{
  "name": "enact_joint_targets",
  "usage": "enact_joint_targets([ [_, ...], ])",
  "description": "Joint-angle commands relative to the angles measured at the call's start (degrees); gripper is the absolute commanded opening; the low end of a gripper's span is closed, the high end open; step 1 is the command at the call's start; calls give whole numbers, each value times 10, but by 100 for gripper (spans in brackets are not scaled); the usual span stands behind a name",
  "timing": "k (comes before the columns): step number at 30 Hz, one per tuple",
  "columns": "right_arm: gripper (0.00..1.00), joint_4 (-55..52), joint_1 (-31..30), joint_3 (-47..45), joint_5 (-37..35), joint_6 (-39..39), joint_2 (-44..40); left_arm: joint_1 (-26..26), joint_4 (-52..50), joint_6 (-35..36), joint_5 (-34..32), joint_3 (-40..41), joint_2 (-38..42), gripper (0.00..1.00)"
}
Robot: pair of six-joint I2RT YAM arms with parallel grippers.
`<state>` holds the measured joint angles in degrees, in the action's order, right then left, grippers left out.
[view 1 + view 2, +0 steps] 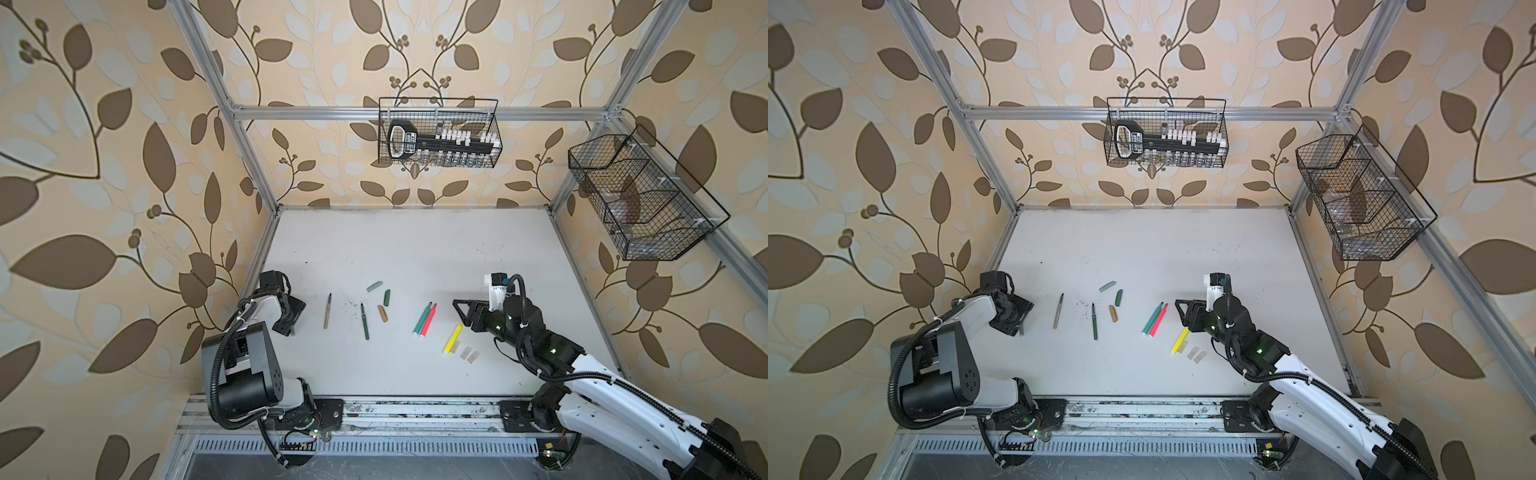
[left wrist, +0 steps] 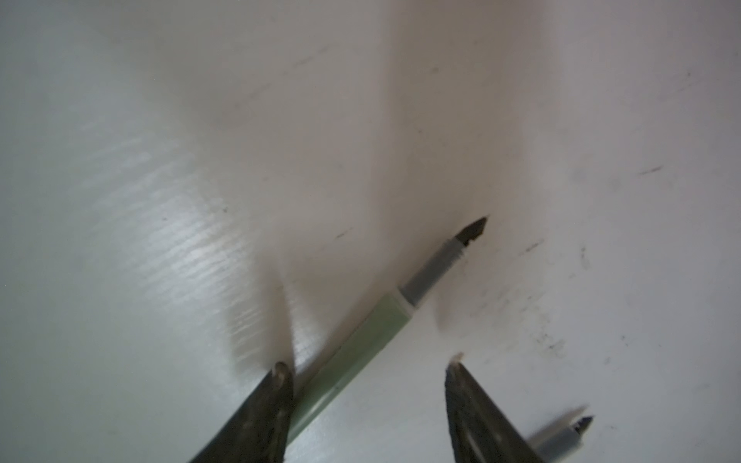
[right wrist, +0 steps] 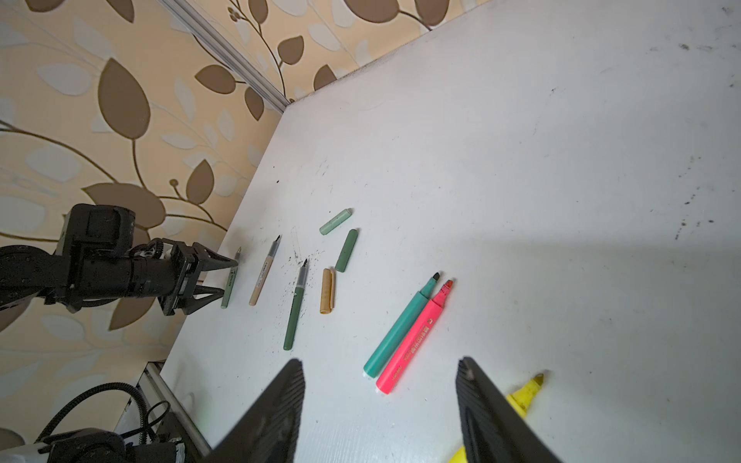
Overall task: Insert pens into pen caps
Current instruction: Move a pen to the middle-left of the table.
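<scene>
Left pincer (image 2: 367, 366) spread, straddling the grey-green pen (image 2: 361, 332) lying on the bench (image 2: 160, 160); right pincer (image 3: 381, 360) spread, held well above the bench.

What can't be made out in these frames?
Grey-green pen: rear end behind a left gripper finger in the left wrist view; mostly under that gripper in both top views.
Yellow marker: mostly behind a right gripper finger in the right wrist view.
Clear caps: too small and see-through in both top views to tell their open ends.
</scene>
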<state>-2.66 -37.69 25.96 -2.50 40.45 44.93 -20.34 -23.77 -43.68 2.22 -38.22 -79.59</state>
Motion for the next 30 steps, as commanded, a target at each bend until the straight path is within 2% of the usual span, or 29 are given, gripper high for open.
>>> enact_joint_targets([
  [1,62,10,3,-10,11,-4,-7,-3,-4,35,36,-4,13,60],
  [9,62,23,2,-14,14,4,4,7,-5,60,79,9,32,57],
  [16,62,32,-3,-14,13,9,12,68,-4,52,76,8,31,57],
  [20,62,32,-5,-13,11,10,14,116,-8,41,51,5,39,57],
  [30,62,33,-14,-10,3,13,15,128,-40,52,35,-5,75,58],
])
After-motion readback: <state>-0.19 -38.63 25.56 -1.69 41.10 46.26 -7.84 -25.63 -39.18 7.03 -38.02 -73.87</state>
